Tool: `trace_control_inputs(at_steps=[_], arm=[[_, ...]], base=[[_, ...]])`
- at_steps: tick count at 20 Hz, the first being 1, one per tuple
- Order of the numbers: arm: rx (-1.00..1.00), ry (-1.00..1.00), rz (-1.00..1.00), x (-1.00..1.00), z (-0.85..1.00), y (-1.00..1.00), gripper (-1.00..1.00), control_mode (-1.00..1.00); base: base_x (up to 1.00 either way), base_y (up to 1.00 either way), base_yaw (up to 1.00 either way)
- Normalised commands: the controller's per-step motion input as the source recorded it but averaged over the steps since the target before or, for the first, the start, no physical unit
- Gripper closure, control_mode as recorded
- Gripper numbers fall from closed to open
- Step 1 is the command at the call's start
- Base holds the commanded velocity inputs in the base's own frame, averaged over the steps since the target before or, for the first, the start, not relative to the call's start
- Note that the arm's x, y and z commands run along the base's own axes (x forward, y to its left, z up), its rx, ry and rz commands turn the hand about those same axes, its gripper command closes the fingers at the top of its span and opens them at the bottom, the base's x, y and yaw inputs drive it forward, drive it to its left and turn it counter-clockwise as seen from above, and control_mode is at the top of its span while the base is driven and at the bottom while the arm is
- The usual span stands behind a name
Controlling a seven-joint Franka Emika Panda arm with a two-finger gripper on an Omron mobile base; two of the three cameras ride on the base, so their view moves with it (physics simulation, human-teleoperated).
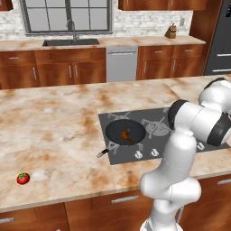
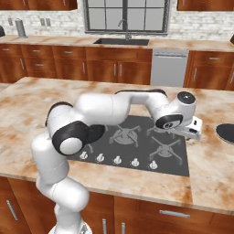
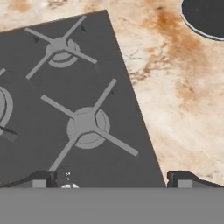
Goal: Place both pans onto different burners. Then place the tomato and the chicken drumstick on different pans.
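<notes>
One black pan (image 1: 115, 130) sits on the front left burner of the dark cooktop (image 1: 153, 117), and the brown chicken drumstick (image 1: 127, 135) lies inside it. The red tomato (image 1: 23, 178) rests on the marble counter far to the left, near the front edge. A second black pan (image 2: 226, 132) lies on the counter right of the cooktop; its rim (image 3: 205, 19) shows at the top right of the hand view. My gripper (image 2: 194, 135) hovers over the cooktop's right edge, open and empty, fingertips (image 3: 41, 179) wide apart above a bare burner (image 3: 87, 127).
Small white knobs (image 2: 116, 160) line the cooktop's front edge. Another bare burner (image 2: 123, 135) lies under my outstretched arm. A sink (image 1: 70, 42) and wooden cabinets stand along the back wall, across an aisle.
</notes>
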Motion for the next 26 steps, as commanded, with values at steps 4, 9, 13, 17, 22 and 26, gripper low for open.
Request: trace_control_inputs(at_steps=[4,9,13,17,22,26], arm=[[0.0,0.0,0.0,0.0,0.0,0.0,-1.0,1.0],[0.0,0.0,0.0,0.0,0.0,0.0,-1.0,1.0],[0.0,0.0,0.0,0.0,0.0,0.0,-1.0,1.0],[0.0,0.0,0.0,0.0,0.0,0.0,-1.0,1.0],[0.0,0.0,0.0,0.0,0.0,0.0,-1.0,1.0],[0.0,0.0,0.0,0.0,0.0,0.0,-1.0,1.0]], base=[[-0.02,-0.66,0.02],[-0.05,-0.79,0.0],[0.0,-0.4,0.0],[0.0,-0.34,0.0],[0.02,-0.36,0.0],[0.09,-0.22,0.0]])
